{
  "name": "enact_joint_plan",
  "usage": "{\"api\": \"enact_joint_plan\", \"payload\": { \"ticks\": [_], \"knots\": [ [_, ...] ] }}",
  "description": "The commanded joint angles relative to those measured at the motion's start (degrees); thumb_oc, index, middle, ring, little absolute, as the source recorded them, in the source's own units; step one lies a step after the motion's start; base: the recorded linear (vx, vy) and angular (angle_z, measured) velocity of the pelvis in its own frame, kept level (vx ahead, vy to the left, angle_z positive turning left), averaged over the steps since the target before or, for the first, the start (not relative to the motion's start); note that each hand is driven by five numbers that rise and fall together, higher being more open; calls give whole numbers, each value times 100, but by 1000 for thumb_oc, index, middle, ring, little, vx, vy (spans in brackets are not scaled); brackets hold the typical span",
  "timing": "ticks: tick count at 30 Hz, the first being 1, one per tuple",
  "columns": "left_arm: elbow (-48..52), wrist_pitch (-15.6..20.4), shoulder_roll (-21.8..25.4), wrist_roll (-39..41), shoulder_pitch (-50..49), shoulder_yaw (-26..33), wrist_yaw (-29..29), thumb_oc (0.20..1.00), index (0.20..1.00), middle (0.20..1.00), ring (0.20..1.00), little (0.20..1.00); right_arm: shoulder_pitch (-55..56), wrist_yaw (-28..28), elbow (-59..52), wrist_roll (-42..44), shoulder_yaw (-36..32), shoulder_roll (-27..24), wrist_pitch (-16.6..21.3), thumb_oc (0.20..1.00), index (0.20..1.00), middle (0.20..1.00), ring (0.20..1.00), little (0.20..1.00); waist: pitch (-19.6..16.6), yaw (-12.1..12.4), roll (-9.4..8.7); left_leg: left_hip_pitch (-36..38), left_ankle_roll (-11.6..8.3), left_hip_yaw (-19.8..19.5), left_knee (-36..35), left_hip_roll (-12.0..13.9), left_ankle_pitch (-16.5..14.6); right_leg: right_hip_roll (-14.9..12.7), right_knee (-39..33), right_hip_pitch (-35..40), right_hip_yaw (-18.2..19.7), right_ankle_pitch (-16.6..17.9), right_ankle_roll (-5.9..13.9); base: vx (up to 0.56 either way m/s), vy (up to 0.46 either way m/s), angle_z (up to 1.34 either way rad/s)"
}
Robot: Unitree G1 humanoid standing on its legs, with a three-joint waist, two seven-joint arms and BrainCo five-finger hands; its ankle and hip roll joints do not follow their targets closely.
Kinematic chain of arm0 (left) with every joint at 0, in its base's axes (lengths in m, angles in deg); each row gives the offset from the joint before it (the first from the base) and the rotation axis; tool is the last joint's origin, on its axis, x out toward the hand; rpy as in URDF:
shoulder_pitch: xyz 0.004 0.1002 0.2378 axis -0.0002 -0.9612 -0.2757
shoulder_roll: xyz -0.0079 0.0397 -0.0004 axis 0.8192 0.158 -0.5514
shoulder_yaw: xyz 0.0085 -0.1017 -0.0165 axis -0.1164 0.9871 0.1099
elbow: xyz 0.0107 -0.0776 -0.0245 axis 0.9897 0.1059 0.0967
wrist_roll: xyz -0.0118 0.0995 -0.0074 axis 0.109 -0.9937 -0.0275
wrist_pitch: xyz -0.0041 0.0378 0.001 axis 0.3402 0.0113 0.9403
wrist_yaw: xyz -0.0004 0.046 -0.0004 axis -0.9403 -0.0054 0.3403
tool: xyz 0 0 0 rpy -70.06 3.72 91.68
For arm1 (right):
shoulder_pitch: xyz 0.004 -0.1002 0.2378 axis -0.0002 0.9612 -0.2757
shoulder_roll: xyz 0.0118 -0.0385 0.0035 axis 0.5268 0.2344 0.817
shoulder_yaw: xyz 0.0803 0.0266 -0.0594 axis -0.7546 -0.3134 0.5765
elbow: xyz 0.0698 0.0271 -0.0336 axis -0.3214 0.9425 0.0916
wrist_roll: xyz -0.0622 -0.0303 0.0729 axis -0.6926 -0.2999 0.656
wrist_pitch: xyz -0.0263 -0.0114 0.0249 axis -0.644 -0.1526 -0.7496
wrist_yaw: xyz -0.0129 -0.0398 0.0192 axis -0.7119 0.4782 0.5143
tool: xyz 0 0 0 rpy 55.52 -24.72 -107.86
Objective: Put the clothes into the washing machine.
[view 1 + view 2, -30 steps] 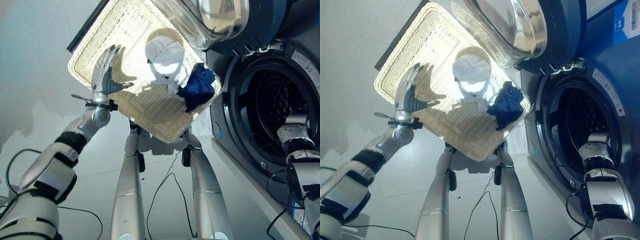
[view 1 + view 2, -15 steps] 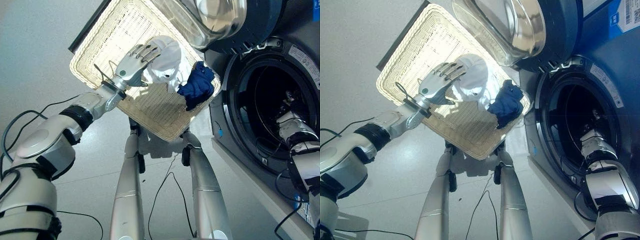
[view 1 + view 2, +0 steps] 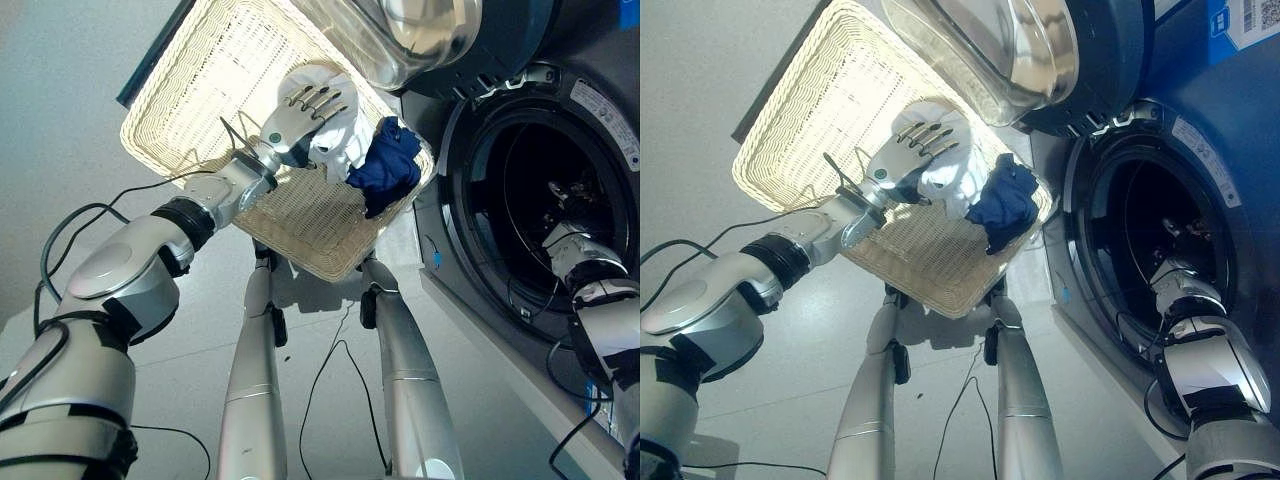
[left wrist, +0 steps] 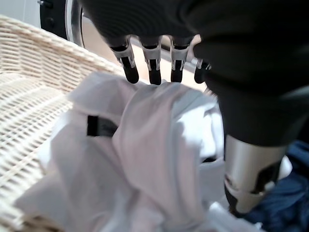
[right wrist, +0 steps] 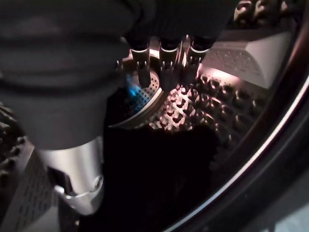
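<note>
A pale wicker basket point(image 3: 190, 90) stands beside the washing machine. In its corner nearest the machine lie a white garment point(image 3: 345, 135) and a dark blue garment point(image 3: 385, 170). My left hand point(image 3: 298, 112) rests on top of the white garment point(image 4: 145, 159), open, with its fingers point(image 4: 154, 67) stretched over the cloth and the thumb to one side. My right hand point(image 3: 566, 192) reaches into the machine's round opening point(image 3: 520, 180). It is open, with its fingers point(image 5: 161, 58) pointing at the perforated drum point(image 5: 193, 111) and holding nothing. A dark shape point(image 5: 159, 179) lies low in the drum; I cannot tell what it is.
The machine's glass door point(image 3: 400, 30) hangs open over the basket's far corner. The blue garment point(image 4: 289, 193) lies right beside the white one, against the basket's woven wall point(image 4: 34, 53). Pale floor point(image 3: 60, 130) surrounds the basket.
My left hand has swept across the basket from its left part onto the white garment. My right hand has gone deeper into the drum.
</note>
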Motion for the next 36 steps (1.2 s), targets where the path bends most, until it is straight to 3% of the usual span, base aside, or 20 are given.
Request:
{"api": "enact_joint_plan", "payload": {
  "ticks": [1,14,28,36],
  "knots": [
    [-469,-42,-295,-235,328,498,65,1000,1000,1000,1000,1000,272,36,-102,-97,211,-44,361,1000,1000,1000,1000,1000,-150,-103,-55,18,-217,112,552,-117,-746,257,-986,256,-61,880,726,0,0,0],
    [-1374,-537,-304,-513,339,624,152,1000,1000,1000,1000,1000,513,500,-549,113,315,400,1037,1000,1000,1000,1000,1000,-150,-243,-212,-133,-272,169,570,-56,-725,302,-1004,91,-14,891,696,3,3,-2],
    [-1541,-78,-383,-746,378,918,1292,1000,1000,1000,1000,1000,786,433,-1336,37,294,758,1365,1000,1000,1000,1000,1000,-150,-337,-328,-258,-314,172,603,-42,-732,341,-996,-28,53,894,682,0,0,0],
    [-1551,56,-535,-960,425,941,1411,1000,1000,1000,1000,1000,856,395,-1550,16,281,931,1430,1000,1000,1000,1000,1000,-150,-379,-387,-265,-329,176,625,-31,-740,368,-975,-29,76,899,688,0,0,0]
  ]
}}
